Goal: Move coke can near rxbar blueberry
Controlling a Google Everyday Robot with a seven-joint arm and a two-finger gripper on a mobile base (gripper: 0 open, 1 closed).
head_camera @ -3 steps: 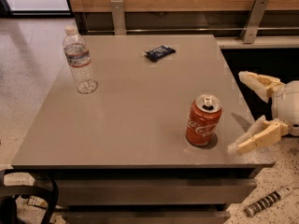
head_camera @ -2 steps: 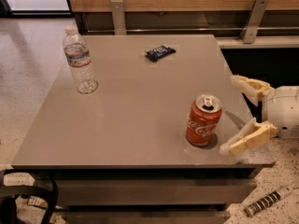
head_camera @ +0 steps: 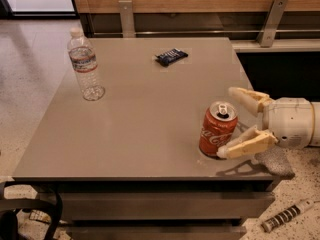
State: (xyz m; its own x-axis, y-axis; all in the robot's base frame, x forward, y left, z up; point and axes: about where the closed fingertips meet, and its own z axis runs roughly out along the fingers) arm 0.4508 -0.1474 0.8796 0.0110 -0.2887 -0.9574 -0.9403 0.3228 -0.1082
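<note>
The coke can (head_camera: pixel 217 129) stands upright near the table's front right corner, red with white lettering and a silver top. The rxbar blueberry (head_camera: pixel 171 57), a flat dark blue bar, lies at the far middle of the table. My gripper (head_camera: pixel 228 122) comes in from the right with its cream fingers spread open. The far fingertip (head_camera: pixel 235 93) is just right of the can's top and the near fingertip (head_camera: pixel 225 153) is at the can's base. The fingers stand on either side of the can's right side, not closed on it.
A clear plastic water bottle (head_camera: pixel 85 66) stands upright at the table's left. The grey table (head_camera: pixel 130 124) has a wooden rail with metal brackets behind it. A ridged dark object (head_camera: pixel 285 216) lies on the floor at the lower right.
My gripper has moved left toward the coke can, so its open fingers now reach the can's right side. The can, the bar and the bottle have not moved.
</note>
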